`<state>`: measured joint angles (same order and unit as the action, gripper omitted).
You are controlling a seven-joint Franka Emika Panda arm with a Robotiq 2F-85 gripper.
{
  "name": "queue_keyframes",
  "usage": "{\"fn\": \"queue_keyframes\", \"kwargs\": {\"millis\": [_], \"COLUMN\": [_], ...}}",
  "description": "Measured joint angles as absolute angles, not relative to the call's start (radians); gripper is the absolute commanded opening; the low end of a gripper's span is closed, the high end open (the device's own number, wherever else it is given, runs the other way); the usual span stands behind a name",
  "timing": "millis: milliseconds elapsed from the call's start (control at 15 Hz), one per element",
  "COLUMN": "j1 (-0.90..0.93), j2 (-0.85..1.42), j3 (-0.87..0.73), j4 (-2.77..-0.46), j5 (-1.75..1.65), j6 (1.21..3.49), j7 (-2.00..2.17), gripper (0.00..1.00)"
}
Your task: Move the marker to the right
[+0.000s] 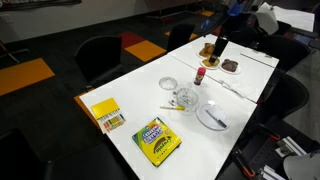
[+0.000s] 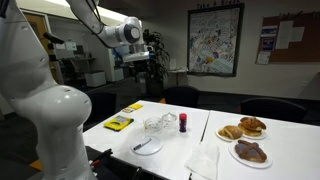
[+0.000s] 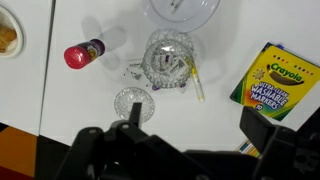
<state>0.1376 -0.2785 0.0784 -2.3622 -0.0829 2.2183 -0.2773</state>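
Observation:
The marker is a thin yellowish stick lying on the white table, just right of a clear glass jar in the wrist view. It also shows in an exterior view, in front of the jar. My gripper is open and empty, well above the table, with its dark fingers at the bottom of the wrist view. It hangs high in both exterior views. The marker lies apart from the fingers.
A yellow-green Crayola box lies right of the marker in the wrist view. A red-capped bottle, a glass lid, a plate with a grey and black marker pen, a yellow box and pastry plates share the table.

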Motion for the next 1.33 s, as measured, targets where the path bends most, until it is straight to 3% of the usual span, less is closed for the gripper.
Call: {"fn": "queue_keyframes", "kwargs": {"millis": [400, 800, 1333], "j1": [0.155, 0.157, 0.157], "j2": [-0.188, -0.067, -0.06], "j3": [0.079, 0.076, 0.076], "j4": [-2.365, -2.368, -2.365], "j5": [-0.119, -0.098, -0.095], "j6": [2.285, 2.498, 2.505], "j7": [-0.442, -0.53, -0.531], "gripper": [1.0, 1.0, 1.0]}}
